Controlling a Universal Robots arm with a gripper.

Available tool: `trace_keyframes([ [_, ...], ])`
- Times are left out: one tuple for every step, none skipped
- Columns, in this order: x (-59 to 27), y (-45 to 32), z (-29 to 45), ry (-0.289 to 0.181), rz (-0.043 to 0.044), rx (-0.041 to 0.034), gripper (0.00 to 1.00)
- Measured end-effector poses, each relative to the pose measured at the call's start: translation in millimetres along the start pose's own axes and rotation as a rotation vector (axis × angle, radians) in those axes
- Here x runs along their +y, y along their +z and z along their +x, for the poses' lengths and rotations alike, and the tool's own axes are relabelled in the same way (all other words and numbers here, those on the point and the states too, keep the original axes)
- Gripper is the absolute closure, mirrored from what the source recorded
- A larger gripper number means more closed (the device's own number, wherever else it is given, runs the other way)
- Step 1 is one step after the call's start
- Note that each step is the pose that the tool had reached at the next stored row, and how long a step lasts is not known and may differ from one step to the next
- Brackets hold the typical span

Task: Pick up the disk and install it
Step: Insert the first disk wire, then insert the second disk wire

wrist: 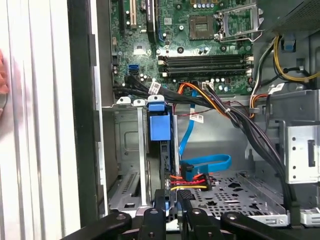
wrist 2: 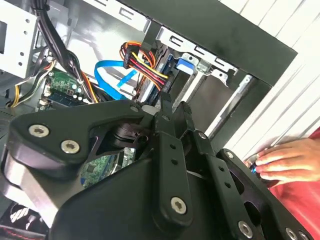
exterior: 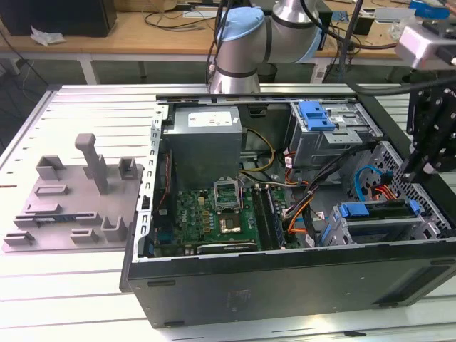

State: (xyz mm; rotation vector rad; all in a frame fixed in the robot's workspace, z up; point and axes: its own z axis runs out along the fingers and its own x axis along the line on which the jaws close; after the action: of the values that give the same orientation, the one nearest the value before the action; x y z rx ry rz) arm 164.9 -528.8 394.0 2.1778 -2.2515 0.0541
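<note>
Hanging over the drive-bay corner of an open computer case [exterior: 285, 285], the black gripper [wrist: 170, 202] of a Universal Robots arm [exterior: 246, 43] is clear of the disk [wrist: 161, 150], which stands on edge in the drive cage [wrist: 131, 150] near the case's front wall. In the first wrist view the two fingers [wrist: 159, 200] are nearly closed and hang clear of the disk's end. The disk's blue carrier frame [wrist: 160, 126] shows at its far end, facing the motherboard [wrist: 200, 45]. Red, yellow and orange wires [wrist: 192, 182] and a blue data cable [wrist: 207, 162] lie just beside the disk on the perforated case floor. In the exterior view the disk [exterior: 377, 211] lies in the cage at the case's lower corner toward the exterior view's right, with the gripper [exterior: 431, 149] above it. A grey power-supply box [exterior: 203, 142] fills the far corner of the case, and a second blue clip [exterior: 315, 114] tops the upper bay. A grey fixture plate [exterior: 75, 199] rests on the slatted metal surface [exterior: 78, 114] to the exterior view's left of the case. In the second wrist view a person's hand [wrist 2: 290, 162] rests outside the case wall.
</note>
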Motion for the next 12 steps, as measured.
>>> trace_keyframes([
  [-0.1, -3.4, 0.1, 0.0, 0.0001, 0.0001, 0.76],
  [-0.1, -4.7, 0.1, 0.0, 0.0001, 0.0001, 0.76],
  [-0.1, -5.1, 0.2, 0.0, 0.0, -0.0001, 0.76],
  [-0.1, -5.2, 0.1, 0.0, 0.0, -0.0002, 0.76],
  [-0.1, -5.4, 0.2, 0.0, 0.0, 0.0, 0.76],
  [-0.1, -5.7, 0.2, 0.0, 0.0, 0.0, 0.76],
  [-0.2, -6.4, 0.2, 0.0, 0.0, 0.0, 0.76],
  [-0.1, -6.4, 0.2, 0.0, 0.0, 0.0, 0.76],
  [-0.1, -6.6, 0.2, 0.0, 0.0, 0.0001, 0.76],
  [-0.1, -6.8, 0.2, 0.0, 0.0001, 0.0001, 0.76],
  [-0.1, -6.8, 0.2, 0.0, 0.0, 0.0, 0.76],
  [-0.2, -6.9, 0.2, 0.0, 0.0, 0.0, 0.76],
])
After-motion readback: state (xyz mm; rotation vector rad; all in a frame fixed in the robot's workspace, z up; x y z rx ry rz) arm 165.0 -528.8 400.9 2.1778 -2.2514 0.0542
